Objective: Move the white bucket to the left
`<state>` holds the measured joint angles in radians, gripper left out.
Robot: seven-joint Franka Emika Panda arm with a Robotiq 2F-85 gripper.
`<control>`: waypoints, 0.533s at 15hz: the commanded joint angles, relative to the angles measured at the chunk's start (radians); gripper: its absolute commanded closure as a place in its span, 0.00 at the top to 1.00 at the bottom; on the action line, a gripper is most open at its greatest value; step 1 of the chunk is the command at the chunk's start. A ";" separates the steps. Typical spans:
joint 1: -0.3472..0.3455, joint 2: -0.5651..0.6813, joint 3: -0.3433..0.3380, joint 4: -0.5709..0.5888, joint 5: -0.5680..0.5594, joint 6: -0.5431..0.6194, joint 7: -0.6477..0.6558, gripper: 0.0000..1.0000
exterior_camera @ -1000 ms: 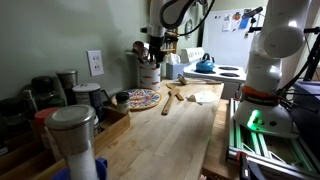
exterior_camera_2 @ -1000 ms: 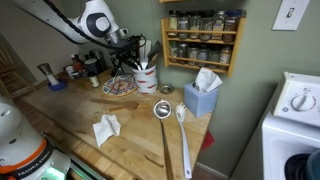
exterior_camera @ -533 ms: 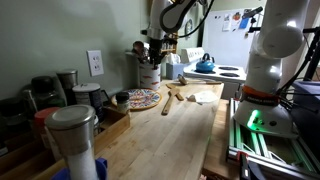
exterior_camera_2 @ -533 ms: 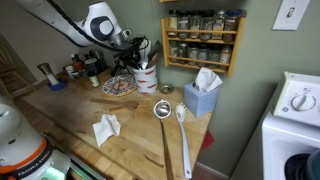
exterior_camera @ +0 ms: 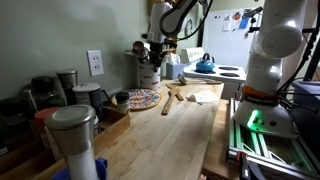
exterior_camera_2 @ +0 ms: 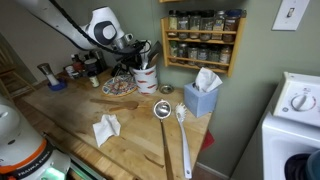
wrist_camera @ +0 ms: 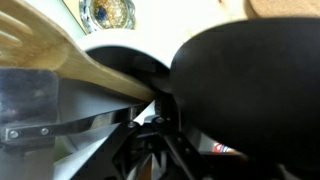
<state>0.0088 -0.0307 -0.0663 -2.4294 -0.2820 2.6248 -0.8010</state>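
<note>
Nudged pincer closer over white bucket, among utensils; cannot tell whether clenched; left bucket unmoved on bench; leftward shift not begun.

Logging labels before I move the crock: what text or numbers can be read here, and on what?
No text reads clearly.
Labels on the spice jars: too small.
The papers in the background: blurred.
The red mark in the wrist view: blurred.
The white bucket: red pattern, no letters visible.

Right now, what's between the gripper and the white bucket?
Utensils in the white bucket: a wooden spatula and a black spoon head, close to the gripper in wrist view.
</note>
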 commanded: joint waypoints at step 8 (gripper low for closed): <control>-0.013 -0.022 0.014 -0.016 -0.001 0.005 -0.025 0.05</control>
<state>0.0065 -0.0352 -0.0612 -2.4347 -0.2820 2.6250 -0.8063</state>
